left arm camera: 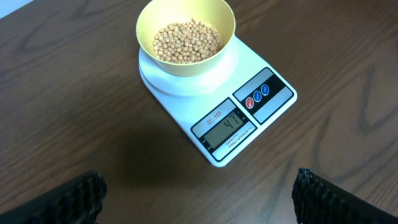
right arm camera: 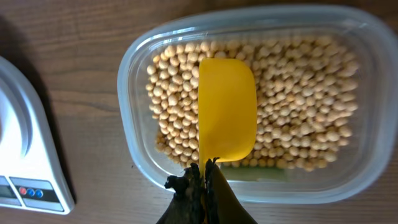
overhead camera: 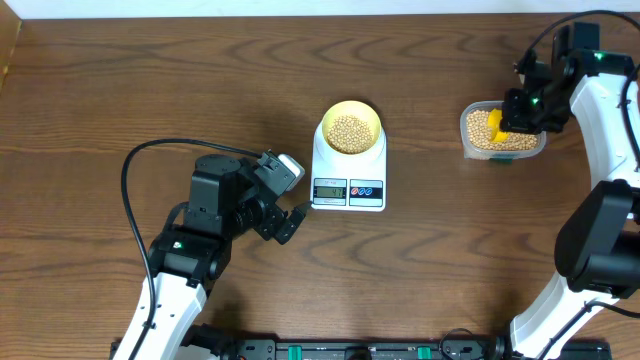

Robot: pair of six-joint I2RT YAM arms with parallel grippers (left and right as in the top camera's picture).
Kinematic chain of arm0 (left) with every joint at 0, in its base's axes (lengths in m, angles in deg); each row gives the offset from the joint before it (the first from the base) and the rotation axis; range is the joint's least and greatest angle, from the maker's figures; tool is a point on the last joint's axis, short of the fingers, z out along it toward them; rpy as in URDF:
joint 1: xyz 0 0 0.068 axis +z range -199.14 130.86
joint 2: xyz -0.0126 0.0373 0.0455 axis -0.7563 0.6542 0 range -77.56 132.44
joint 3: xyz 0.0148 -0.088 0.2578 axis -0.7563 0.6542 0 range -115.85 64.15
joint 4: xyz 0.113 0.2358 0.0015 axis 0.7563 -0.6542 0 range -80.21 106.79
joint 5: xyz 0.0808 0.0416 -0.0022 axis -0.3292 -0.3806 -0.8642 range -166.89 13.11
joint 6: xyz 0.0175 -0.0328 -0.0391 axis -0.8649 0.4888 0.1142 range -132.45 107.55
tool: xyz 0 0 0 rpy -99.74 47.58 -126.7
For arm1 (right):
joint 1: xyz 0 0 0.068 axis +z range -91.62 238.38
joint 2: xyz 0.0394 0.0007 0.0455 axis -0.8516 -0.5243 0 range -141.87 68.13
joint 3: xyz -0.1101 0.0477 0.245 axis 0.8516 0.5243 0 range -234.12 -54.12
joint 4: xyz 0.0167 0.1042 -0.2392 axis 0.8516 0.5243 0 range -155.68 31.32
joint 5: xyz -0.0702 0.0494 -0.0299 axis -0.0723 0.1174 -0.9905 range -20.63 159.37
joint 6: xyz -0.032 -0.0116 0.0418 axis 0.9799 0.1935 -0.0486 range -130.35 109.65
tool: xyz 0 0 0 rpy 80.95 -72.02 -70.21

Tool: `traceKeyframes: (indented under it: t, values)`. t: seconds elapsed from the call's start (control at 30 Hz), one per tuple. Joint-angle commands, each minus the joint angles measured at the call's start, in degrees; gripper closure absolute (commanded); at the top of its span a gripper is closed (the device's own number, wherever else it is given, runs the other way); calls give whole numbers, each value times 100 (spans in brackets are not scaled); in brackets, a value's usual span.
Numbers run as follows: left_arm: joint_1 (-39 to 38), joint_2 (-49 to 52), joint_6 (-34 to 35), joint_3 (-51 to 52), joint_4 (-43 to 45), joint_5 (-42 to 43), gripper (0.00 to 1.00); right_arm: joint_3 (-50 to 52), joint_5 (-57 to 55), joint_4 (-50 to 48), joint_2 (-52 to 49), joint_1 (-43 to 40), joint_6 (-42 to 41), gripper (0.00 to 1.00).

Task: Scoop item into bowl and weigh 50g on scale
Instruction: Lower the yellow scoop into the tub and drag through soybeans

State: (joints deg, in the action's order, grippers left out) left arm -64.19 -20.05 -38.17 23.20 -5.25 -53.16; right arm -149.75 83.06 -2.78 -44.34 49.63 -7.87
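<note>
The pale-yellow bowl (overhead camera: 350, 105) stands on the white scale (overhead camera: 372, 168), partly filled with tan beans (overhead camera: 349, 132). In the left wrist view the bowl (left arm camera: 186, 68), its beans (left arm camera: 186, 40) and the scale (left arm camera: 273, 106) lie ahead, and the display (left arm camera: 231, 122) reads 47. My left gripper (overhead camera: 290, 222) rests open just left of the scale, with nothing between its fingers (left arm camera: 78, 199). Over the clear tub (right arm camera: 130, 74) of beans (right arm camera: 298, 93), my right gripper (right arm camera: 205, 177) is shut on the handle of a yellow scoop (right arm camera: 227, 109). No beans show on the scoop.
The tub (overhead camera: 503, 140) sits at the right of the wooden table, about a hand's width from the scale. A corner of the scale (right arm camera: 25, 155) shows left of the tub. A black cable (overhead camera: 135, 170) loops behind the left arm.
</note>
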Motion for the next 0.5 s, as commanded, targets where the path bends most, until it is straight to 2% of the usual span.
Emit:
traceKeyframes:
  t: [0.0, 0.2, 0.47]
  values:
    - [24, -28, -15, -66, 4, 70, 2, 234, 339, 2, -39, 17, -68, 99]
    - [24, -28, -15, -66, 7, 70, 3, 516, 645, -61, -39, 26, -72, 99]
    - [24, -28, -15, -66, 4, 72, 2, 354, 1453, -46, -37, -284, -76, 99]
